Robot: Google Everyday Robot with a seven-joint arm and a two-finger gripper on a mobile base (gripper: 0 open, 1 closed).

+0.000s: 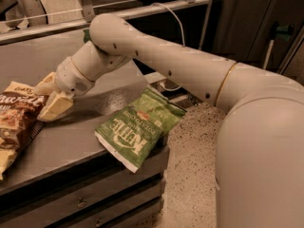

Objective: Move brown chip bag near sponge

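Observation:
The brown chip bag (16, 122), dark brown with cream ends and white script, lies at the left edge of the grey table (71, 144), partly cut off by the frame. My gripper (50, 96) is closing, with its cream fingers (57, 107) at the bag's right edge, low over the table. The upper finger sits over the bag's top corner. Of the sponge only a small green corner (86, 35) shows, behind my upper arm at the back of the table.
A green Kettle chip bag (137, 127) lies to the right of my gripper and hangs over the table's front edge. Drawer fronts (95, 198) are below the table. Speckled floor (190, 175) is to the right. A metal rail (142, 6) runs along the back.

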